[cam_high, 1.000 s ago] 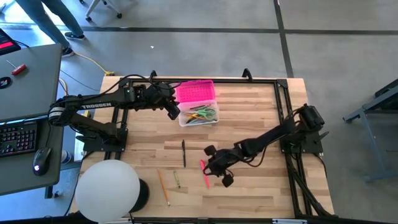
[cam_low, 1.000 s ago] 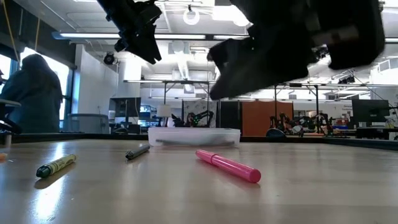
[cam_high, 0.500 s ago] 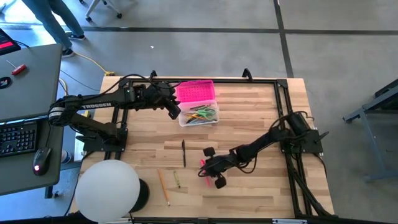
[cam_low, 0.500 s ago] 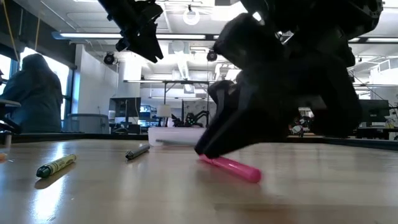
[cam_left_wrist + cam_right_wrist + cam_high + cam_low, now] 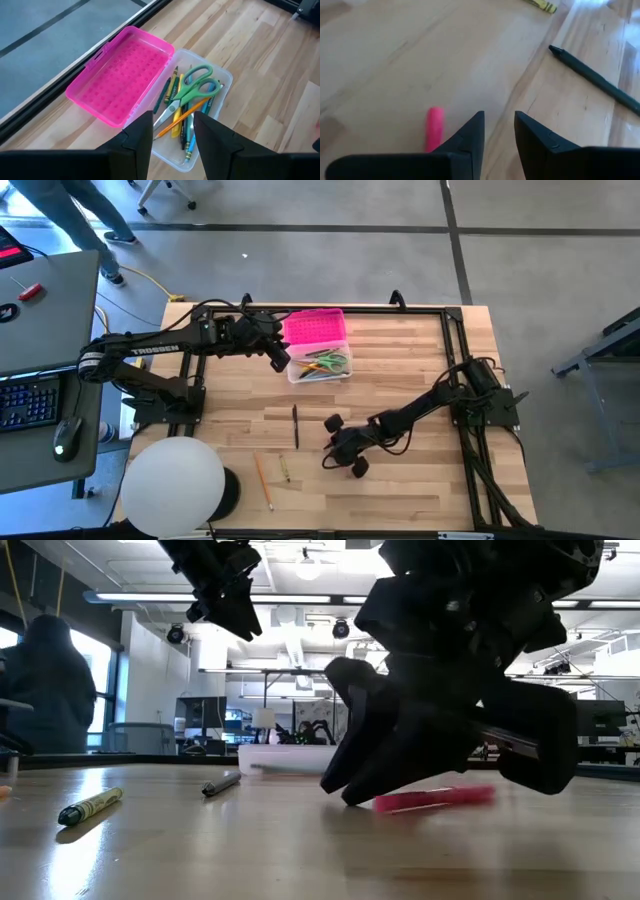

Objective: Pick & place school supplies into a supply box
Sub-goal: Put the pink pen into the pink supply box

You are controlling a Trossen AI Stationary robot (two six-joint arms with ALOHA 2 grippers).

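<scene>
Inside supply box (image 5: 220, 82): scissors (image 5: 192, 90), pencils. Left fingers (image 5: 142, 137) narrow above; right fingers (image 5: 470, 137) narrow, beside pink pen (image 5: 434, 127).

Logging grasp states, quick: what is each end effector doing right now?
Left end effector: open, empty, above the supply box.
Right end effector: open, down at the pink pen, not gripping it.

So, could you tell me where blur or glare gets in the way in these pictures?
Low view: the right gripper looms near and soft, ceiling lights glare. Right wrist view: the pink pen is blurred, sheen on the table. Left wrist view: sharp.
</scene>
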